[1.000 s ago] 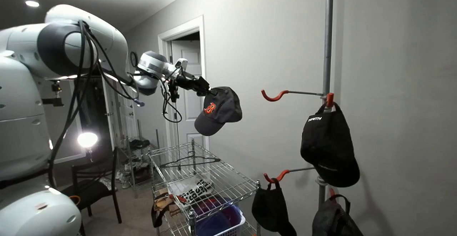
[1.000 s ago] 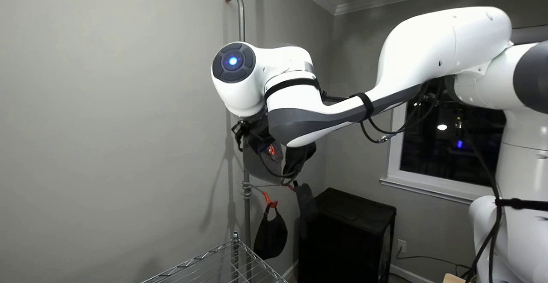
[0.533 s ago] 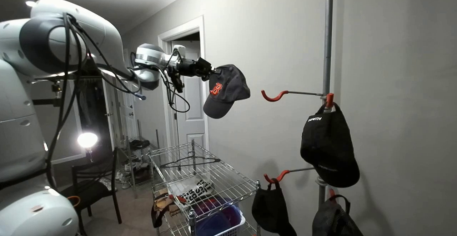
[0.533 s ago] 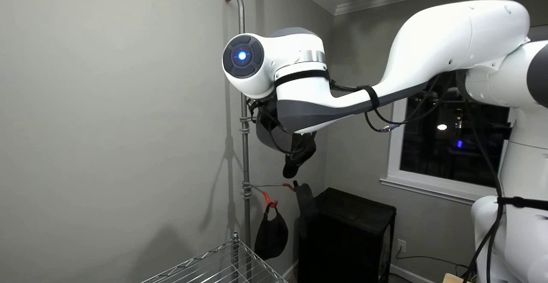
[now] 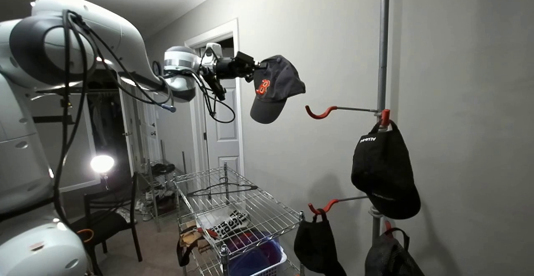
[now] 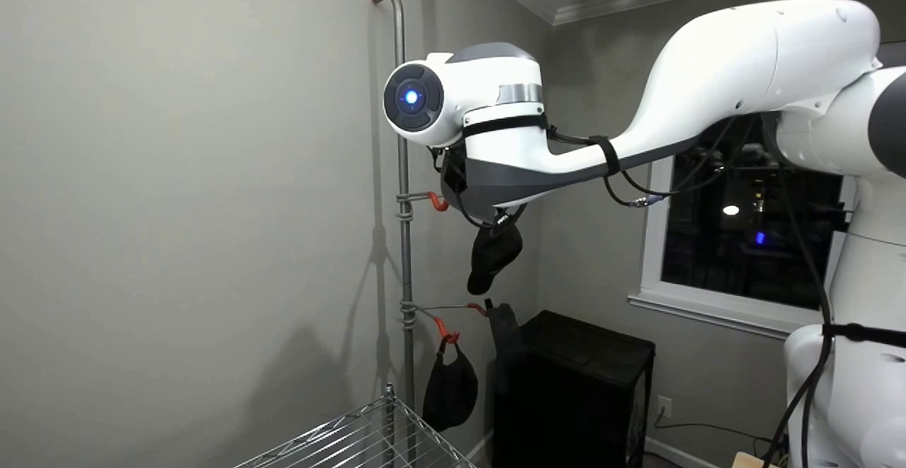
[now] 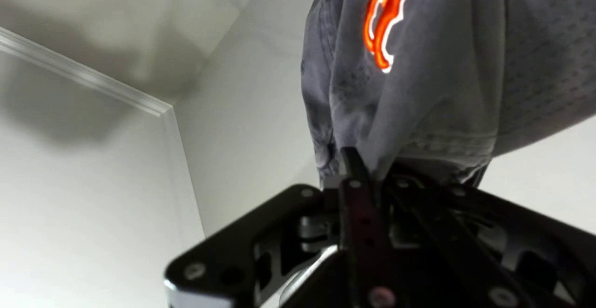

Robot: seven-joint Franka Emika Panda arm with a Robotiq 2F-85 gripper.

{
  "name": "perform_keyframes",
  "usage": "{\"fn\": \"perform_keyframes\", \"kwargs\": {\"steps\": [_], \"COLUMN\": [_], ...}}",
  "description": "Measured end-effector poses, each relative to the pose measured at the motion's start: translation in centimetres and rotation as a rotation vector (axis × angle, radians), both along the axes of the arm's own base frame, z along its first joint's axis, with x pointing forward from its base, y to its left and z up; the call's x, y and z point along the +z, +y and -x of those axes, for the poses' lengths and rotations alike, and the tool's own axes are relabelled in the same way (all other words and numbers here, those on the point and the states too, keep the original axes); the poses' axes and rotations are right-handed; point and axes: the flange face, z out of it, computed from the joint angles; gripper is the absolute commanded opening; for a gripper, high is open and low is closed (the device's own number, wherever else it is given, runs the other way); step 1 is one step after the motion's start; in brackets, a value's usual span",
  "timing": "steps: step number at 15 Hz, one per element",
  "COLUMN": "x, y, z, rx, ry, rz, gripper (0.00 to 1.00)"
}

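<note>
While reading left to right in an exterior view, picture first a white arm (image 5: 106, 27), stretched toward the middle and ending in a black gripper (image 5: 259, 66). Find the cap (image 5: 278, 82) directly ahead of the gripper, touching it, just to the right and hanging in mid-air: dark gray, soft, with an orange letter (image 5: 263, 87) on the front. Imagine the gripper all but closed, with only a thin fold of cap pinched between its fingers (image 7: 355, 162), as shown close up in the wrist view. Trace the long axis of the cap as a steep slant: crown (image 5: 288, 69) high and to the right, bill (image 5: 268, 111) low and a little left, pointing down. Count one arm only, with no nearer gripper to consider.

Picture the upper hook (image 5: 320, 112) to the right of the cap and slightly lower: red, turned up at its tip, and fixed by a thin rod (image 5: 356, 109) to an upright pole (image 5: 382, 59). Note the small gap in that view: crown above the level of the hook, edge close to the tip, apparently apart. Cannot tell the true depth between cap and hook, with the arm (image 6: 509, 178) in front of much of the cap in an exterior view. Farther right, picture a black cap (image 5: 386, 171) on a neighboring hook (image 5: 385, 117). Well below the gripper, add a wire shelf (image 5: 224, 249).
</note>
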Motion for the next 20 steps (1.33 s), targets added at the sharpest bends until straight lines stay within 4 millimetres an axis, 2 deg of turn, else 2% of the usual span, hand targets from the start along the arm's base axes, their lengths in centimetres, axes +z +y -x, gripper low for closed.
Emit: {"fn": "perform_keyframes", "kwargs": {"steps": [7, 11, 16, 20], "x": [-0.2, -1.0, -4.5, -7.5], "y": [-3.6, -4.4, -3.6, -2.6], "z": [-3.3, -5.3, -7.7, -8.6], "rx": [0.005, 0.064, 0.152, 0.203], "ry": [-0.052, -0.041, 0.027, 0.11], "rz": [0.041, 0.044, 0.041, 0.025], "gripper": [0.01, 0.01, 0.01, 0.01]}}
